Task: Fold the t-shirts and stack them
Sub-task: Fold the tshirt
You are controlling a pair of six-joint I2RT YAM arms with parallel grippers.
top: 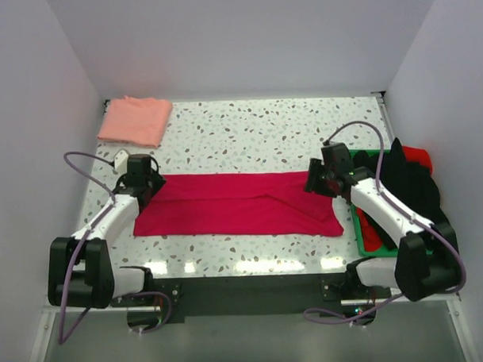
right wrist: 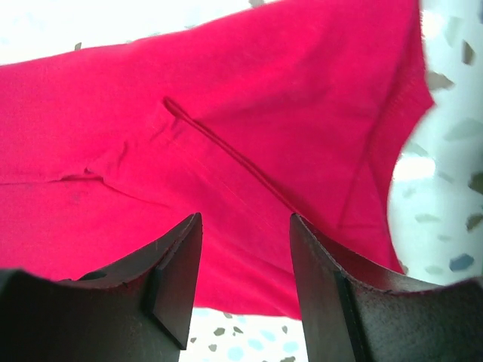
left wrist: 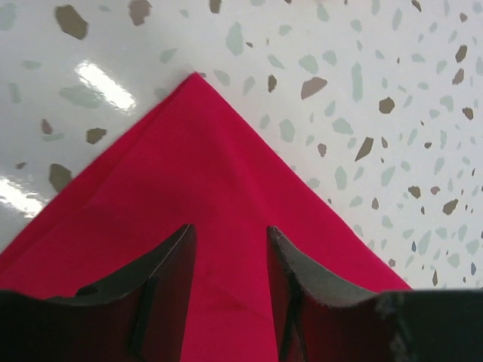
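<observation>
- The table [top: 248, 129] carries everything. Only the top view takes in all of it at once.
- The crimson t-shirt [top: 234, 205] lies flat as 1 long band across the near half of the table, running left to right but short of both side edges. I judge it is folded lengthwise and laid this way so that each of my 2 arms has an end within reach for the crosswise fold.
- The pale pink t-shirt [top: 135, 121] sits folded at the far left corner, well apart from the red one. I take it for the base of the stack, and neither wrist view shows it.
- The green tray [top: 359, 228] stands at the right edge beside my right arm, with dark clothing [top: 408, 183] heaped in it.
- My left gripper [left wrist: 230, 234] hovers over the band's left end with its fingers parted and nothing between them. Its wrist view shows a clean pointed corner of layered cloth, which the top view hides under the arm.
- My right gripper [right wrist: 245, 222] is over the right end, fingers half open and gripping nothing. Its wrist view shows a raised crease, which also shows from above.
</observation>
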